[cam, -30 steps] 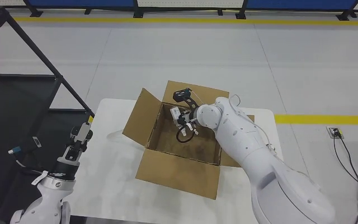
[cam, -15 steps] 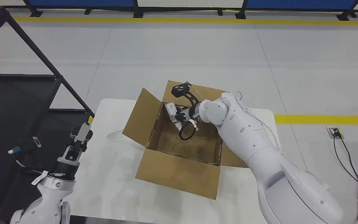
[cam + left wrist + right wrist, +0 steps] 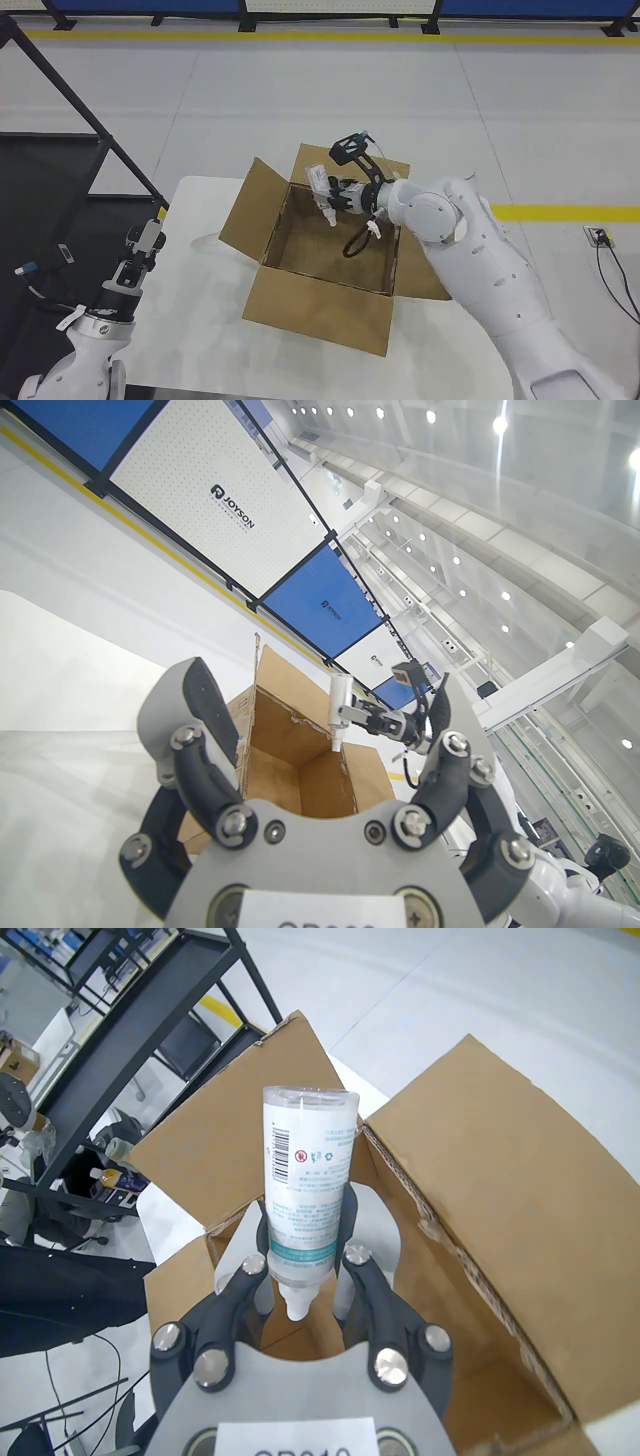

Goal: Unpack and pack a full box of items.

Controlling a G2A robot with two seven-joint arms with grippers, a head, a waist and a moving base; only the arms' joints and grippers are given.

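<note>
The brown cardboard box [image 3: 320, 305] stands open in the middle of the white table [image 3: 200, 300], its flaps splayed outward and its bare brown floor visible inside. Above its rim at about 11 o'clock hangs a white plastic bottle [image 3: 320, 187] with a printed label, a barcode, a teal band and a small white nozzle. It is held nozzle-down over the box opening. The right gripper [image 3: 330, 195] is clamped around the bottle's lower body, one dark finger [image 3: 350, 1218] pressed to each side, just above the teal band. The bottle's flat base points away from the wrist.

The left gripper [image 3: 148, 238] hovers at the table's 9 o'clock edge, well apart from the box, its jaws spread wide with nothing between them.

Around the table lies a pale grey floor [image 3: 300, 90] crossed by a yellow line [image 3: 560, 212]. A black metal rack frame [image 3: 80, 110] stands at 10 o'clock. Blue and white wall panels [image 3: 210, 505] run along the far side of the hall.
</note>
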